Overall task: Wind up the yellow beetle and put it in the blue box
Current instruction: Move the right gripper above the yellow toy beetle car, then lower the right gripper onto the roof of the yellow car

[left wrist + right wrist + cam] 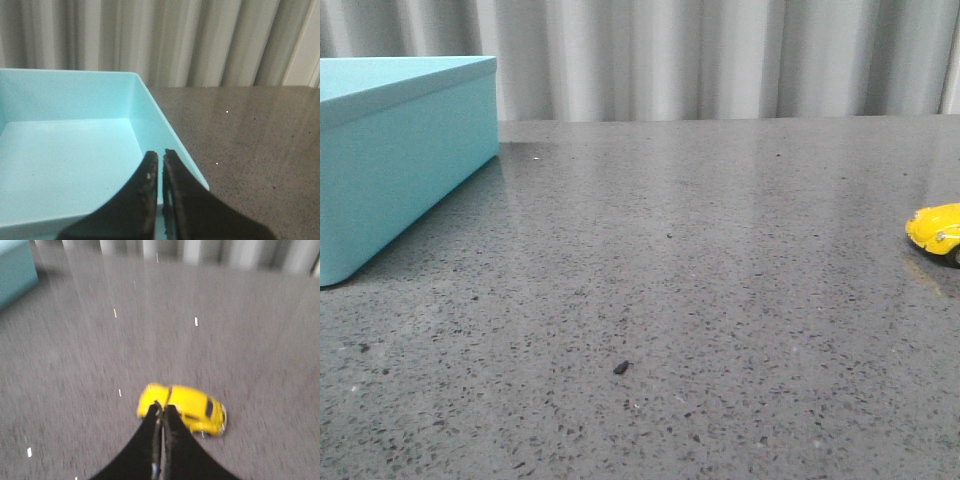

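Nearest in the front view, a small dark speck (620, 367) lies on the grey speckled table (700, 260), alone in the middle foreground. Farther back, at the far right edge of that view, the yellow beetle (938, 229) stands on its wheels on the table, partly cut off by the frame. On the opposite side, at the left, the blue box (395, 160) sits on the table, well apart from the car, its long side running away toward the pleated curtain (720, 55) behind the table.

Neither arm shows in the front view. In the right wrist view the right claw (162, 409) has its dark fingers pressed together with nothing between them; their tips overlap the near side of the yellow beetle (185, 407), though the blur leaves it unclear whether they touch it. A corner of the blue box (15, 270) shows in the distance.

In the left wrist view the left claw (160, 159) is likewise closed and empty, its tips over the box's near right corner. The blue box (70, 160) is open here, with a bare pale interior.
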`<action>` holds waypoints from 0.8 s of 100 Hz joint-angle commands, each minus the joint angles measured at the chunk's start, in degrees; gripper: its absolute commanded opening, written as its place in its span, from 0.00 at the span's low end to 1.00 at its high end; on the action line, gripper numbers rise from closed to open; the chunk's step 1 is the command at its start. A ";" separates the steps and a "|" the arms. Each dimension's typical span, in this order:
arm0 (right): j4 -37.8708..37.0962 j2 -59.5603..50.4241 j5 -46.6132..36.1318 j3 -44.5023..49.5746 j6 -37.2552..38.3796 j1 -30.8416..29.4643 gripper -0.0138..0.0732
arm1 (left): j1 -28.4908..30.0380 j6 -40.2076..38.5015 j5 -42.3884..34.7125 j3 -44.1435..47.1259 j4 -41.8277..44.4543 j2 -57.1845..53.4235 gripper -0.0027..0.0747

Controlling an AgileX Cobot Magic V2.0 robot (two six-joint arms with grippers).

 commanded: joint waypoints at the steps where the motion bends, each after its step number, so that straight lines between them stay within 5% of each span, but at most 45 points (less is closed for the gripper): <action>1: -2.09 6.11 6.22 -6.98 -0.78 -0.17 0.08 | -0.13 0.68 -2.70 -2.35 -0.21 2.10 0.01; 38: -2.19 28.87 25.06 -25.19 5.35 -0.17 0.08 | -6.15 7.27 -1.09 -2.35 -0.21 2.10 0.01; 80: -2.20 48.22 25.19 -29.10 5.98 -0.17 0.08 | -9.44 7.27 -0.88 -2.35 -0.32 2.10 0.01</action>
